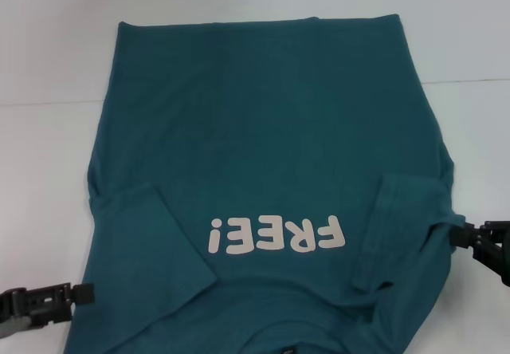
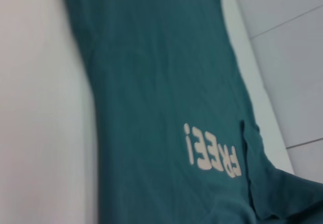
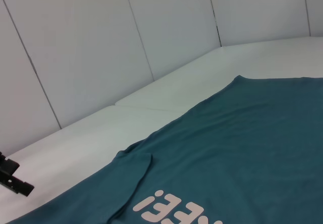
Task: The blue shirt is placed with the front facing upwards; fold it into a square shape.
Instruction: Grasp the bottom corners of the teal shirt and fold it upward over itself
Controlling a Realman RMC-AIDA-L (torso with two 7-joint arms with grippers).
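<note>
The blue shirt (image 1: 263, 131) lies flat on the white table (image 1: 48, 171), front up. Its white "FREE!" lettering (image 1: 275, 234) reads upside down from my head, and the collar with a small dark tag (image 1: 287, 349) is at the near edge. Both sleeves are folded inward over the body, the left (image 1: 151, 242) and the right (image 1: 398, 226). My left gripper (image 1: 80, 293) sits low at the shirt's near left edge. My right gripper (image 1: 451, 235) touches the shirt's right edge beside the folded sleeve, where the cloth bunches. The shirt also shows in the left wrist view (image 2: 161, 82) and the right wrist view (image 3: 252, 148).
The table has a seam (image 1: 462, 80) running across behind the shirt's middle. Pale wall panels (image 3: 151, 32) rise past the table's far side. My left gripper shows far off in the right wrist view (image 3: 12, 178).
</note>
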